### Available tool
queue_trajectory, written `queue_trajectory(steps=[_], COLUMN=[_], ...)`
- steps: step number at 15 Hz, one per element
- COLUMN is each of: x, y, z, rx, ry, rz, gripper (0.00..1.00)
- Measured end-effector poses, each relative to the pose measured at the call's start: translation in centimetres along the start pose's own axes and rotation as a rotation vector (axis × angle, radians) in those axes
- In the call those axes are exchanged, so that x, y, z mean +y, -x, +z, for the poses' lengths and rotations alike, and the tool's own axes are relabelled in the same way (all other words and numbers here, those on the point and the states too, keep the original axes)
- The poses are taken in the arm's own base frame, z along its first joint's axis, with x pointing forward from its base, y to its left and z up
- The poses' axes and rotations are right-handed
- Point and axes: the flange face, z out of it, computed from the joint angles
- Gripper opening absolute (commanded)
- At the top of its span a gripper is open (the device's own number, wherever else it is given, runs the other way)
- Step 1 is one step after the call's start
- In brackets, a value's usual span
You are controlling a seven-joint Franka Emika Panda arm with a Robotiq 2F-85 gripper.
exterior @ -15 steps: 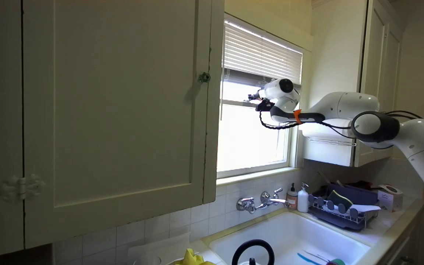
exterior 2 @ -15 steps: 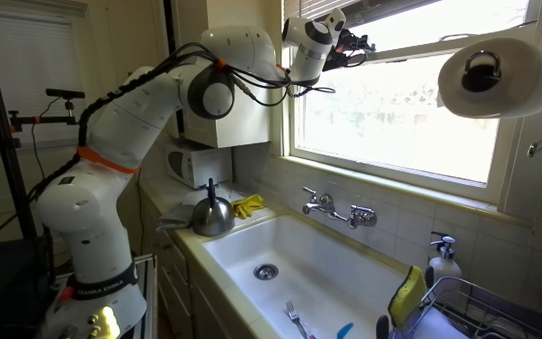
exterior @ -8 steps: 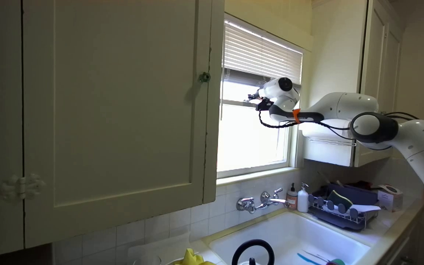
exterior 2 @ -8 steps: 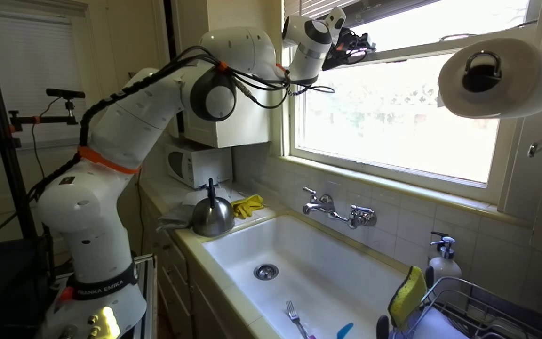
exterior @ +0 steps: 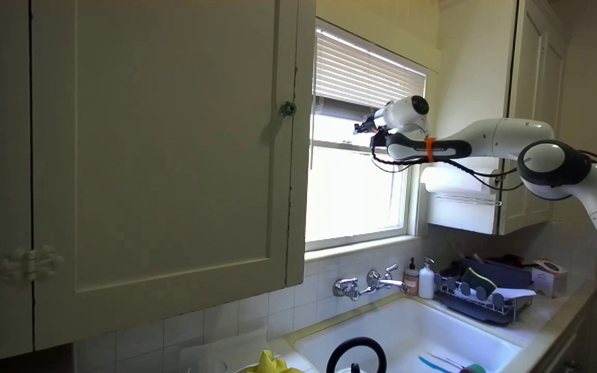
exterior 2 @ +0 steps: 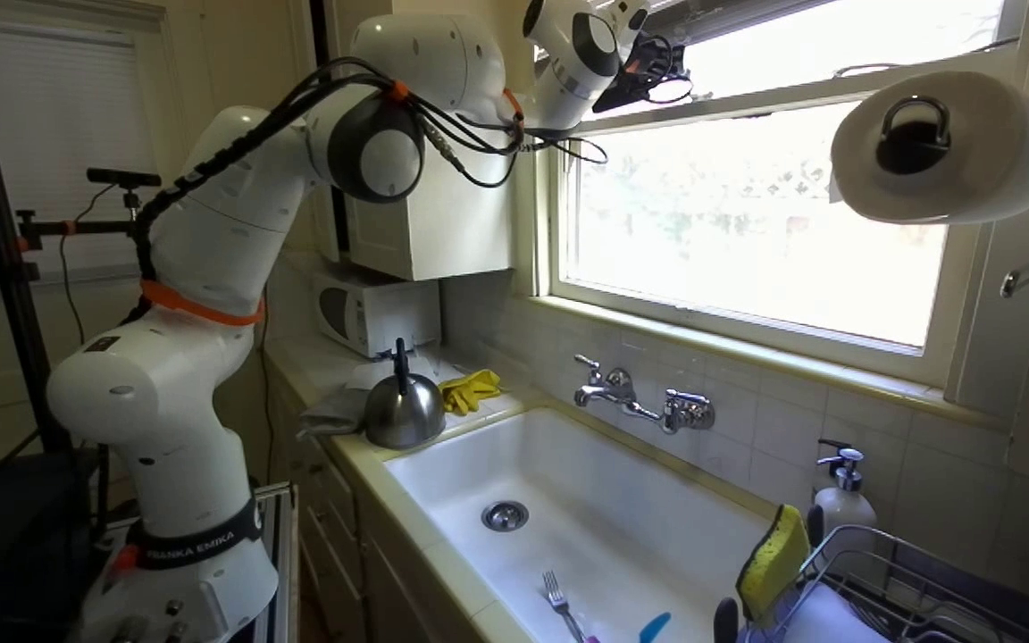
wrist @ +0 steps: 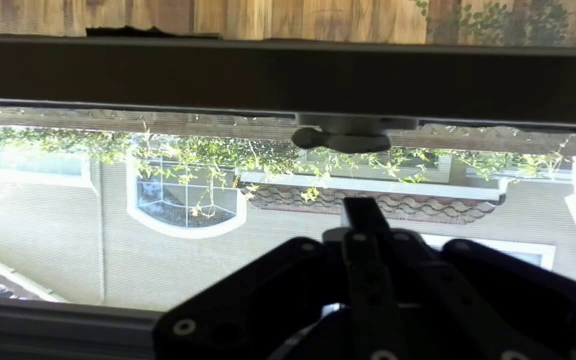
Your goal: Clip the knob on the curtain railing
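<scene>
Wrist view reads upside down for me (the house [wrist: 58, 215] outside hangs roof-down), so flip it in your head. What I take for the knob [wrist: 344, 141] is that small, smooth latch with rounded lobes on the middle crossbar [wrist: 193, 75] of the window [exterior 2: 747, 214], a flat piece looking grey against the light. My end effector [wrist: 366, 215] has its jaws pressed together on nothing, close by, but I see no contact. Whole move turns on this: the knob sits below those jaws and farther in, on the far side, its long axis running left to right with the crossbar. I'd guess a dip and a sideways nudge could swing it; pinching would mean spreading first. The curtain railing [exterior: 368, 50], by name, would be the thin white strip topping the slatted blind [exterior: 371, 75], well above my end effector, but I can't make out any knob on it. Lower down: chrome faucet [exterior 2: 642, 412], glossy white sink [exterior 2: 622, 500], rounded steel kettle [exterior 2: 403, 420] and crumpled yellow gloves [exterior 2: 470, 390] to the left, dish rack [exterior: 474, 309] and porous sponge [exterior 2: 773, 563] to the right.
</scene>
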Motion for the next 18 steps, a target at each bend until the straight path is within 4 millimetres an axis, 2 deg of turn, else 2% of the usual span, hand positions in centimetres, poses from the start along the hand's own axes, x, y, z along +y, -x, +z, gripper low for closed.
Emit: queue_trajectory(steps=[3, 8, 9, 11, 15, 18], x=[1.7, 4.5, 4.9, 5.3, 6.1, 8.1], y=[1.0, 5.6, 6.9, 10.0, 16.4, 18.9], z=[-1.3, -2.9, -3.3, -3.9, -6.0, -9.4], rx=[-0.129, -0.363, -0.414, -0.52, -0.726, -0.794], ry=[0.019, 0.078, 0.082, 0.081, 0.114, 0.218], rz=[-0.038, -0.049, -0.041, -0.017, 0.02, -0.011], gripper=[0.0, 0.0, 0.26, 0.33, 0.62, 0.87])
